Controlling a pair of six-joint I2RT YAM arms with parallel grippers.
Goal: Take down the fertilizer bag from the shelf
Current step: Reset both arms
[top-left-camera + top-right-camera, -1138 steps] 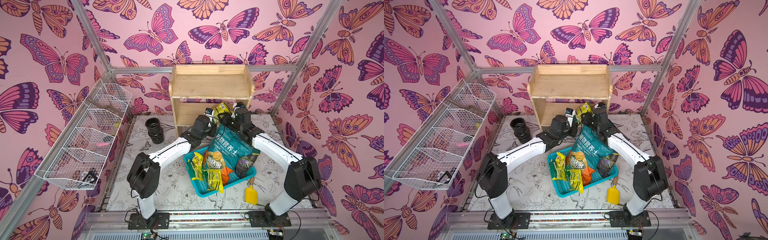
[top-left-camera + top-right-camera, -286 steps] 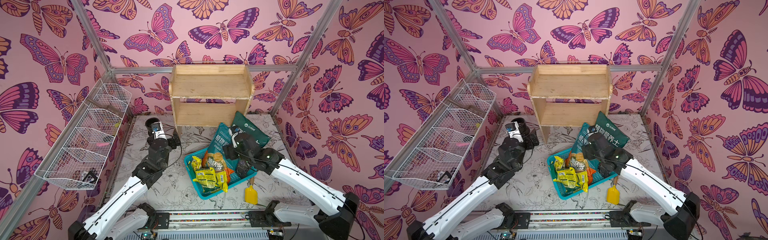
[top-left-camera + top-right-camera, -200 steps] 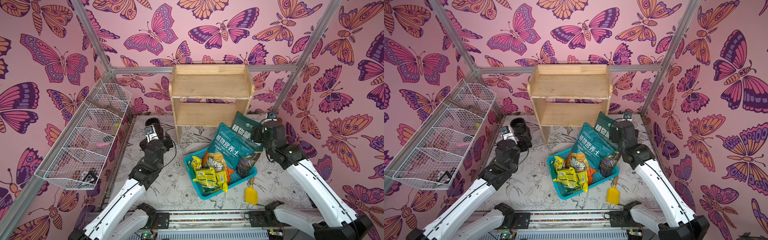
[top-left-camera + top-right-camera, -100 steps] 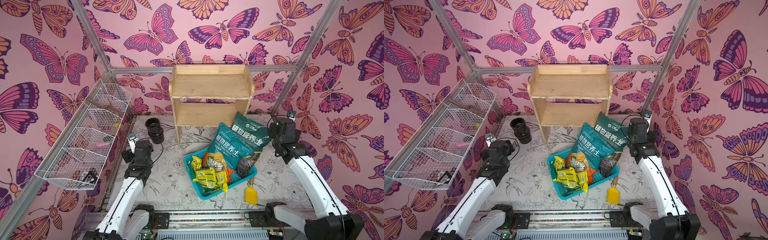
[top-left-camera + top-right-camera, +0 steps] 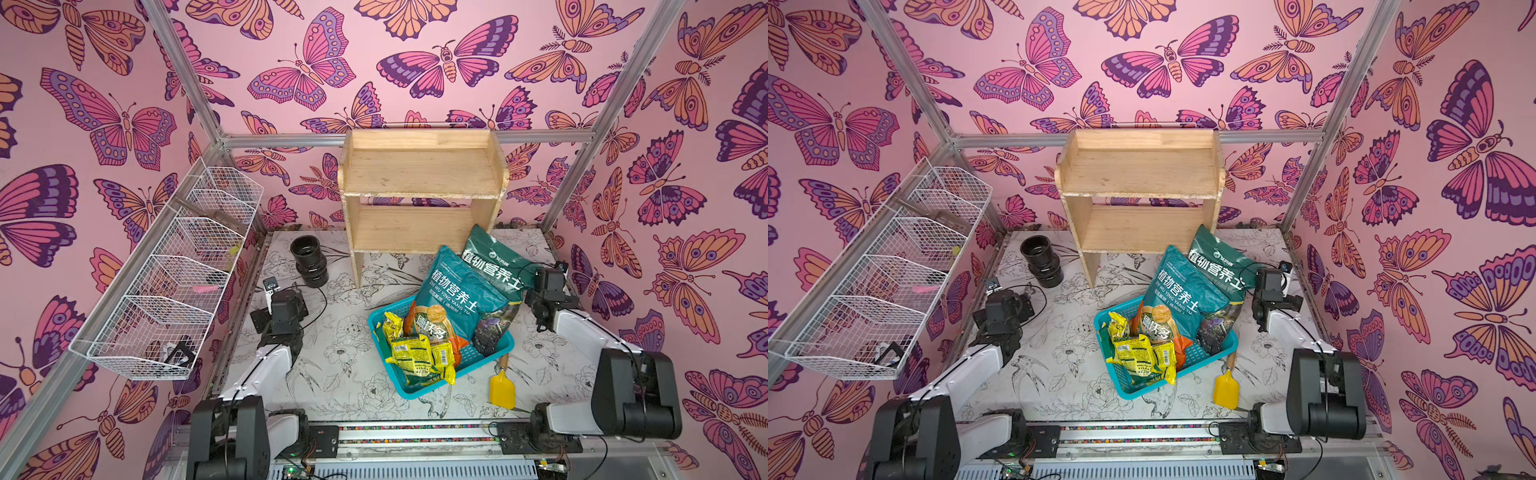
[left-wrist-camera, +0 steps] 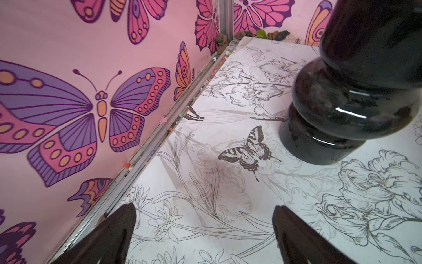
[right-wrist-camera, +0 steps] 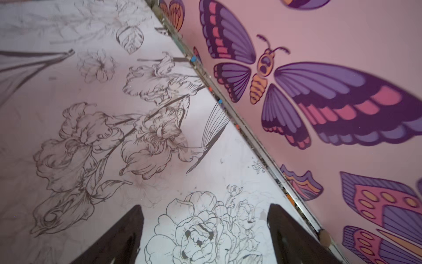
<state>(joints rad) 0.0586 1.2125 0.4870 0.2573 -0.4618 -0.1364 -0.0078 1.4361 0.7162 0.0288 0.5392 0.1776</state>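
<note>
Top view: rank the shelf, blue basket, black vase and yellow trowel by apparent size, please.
Largest to smallest, in a top view:
1. shelf, clearly the largest
2. basket, though bags cover part of it
3. vase
4. trowel, not far behind the vase, so this last pair is less certain

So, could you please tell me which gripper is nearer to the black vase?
Left. The left gripper sits open close to the black vase, not touching it; the right gripper is beyond the blue basket, by the opposite wall.

Overhead pair toward shelf [image 5: 419, 174]; wrists floorward.
</note>
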